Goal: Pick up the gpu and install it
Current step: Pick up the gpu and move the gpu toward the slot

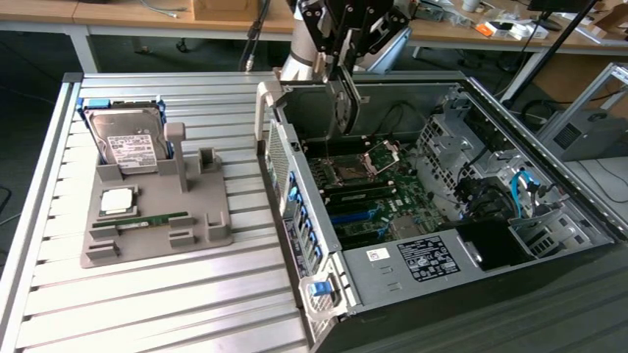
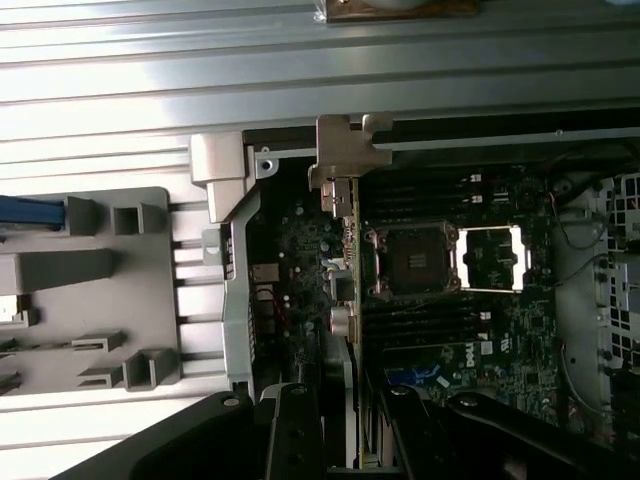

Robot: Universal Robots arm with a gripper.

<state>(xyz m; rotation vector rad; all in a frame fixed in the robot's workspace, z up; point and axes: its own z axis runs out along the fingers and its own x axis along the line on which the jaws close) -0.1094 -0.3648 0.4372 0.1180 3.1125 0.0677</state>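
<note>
We're watching the gripper [image 1: 340,70] up over the open computer case [image 1: 549,184], and it has the graphics card [image 1: 346,110] clamped between its fingers. The jaws are part-closed, pressed on the card's two flat faces. The card hangs on edge, thin edge toward us in the exterior view, above the back part of the case, near its rear wall.

From the wrist, we look straight down on the card's long edge. The gripper [image 2: 345,440] is in the foreground, and the card's metal bracket end [image 2: 345,150] points away from it, toward the case wall at the top of the view.

So the pick-up is done, as we read it. The card is off the grey tray [image 1: 157,243] on the exterior view's left, where the hard drive [image 1: 128,143], the processor chip [image 1: 118,200] and the memory stick [image 1: 143,220] sit in their holders.

The install is not done. In the exterior view the card's lower edge appears to hang clear of the motherboard [image 1: 373,198], with nothing pushed into a slot as far as we can tell. We judge the job roughly halfway: card in hand and over the case, but not yet lined up with a slot or seated.
</note>
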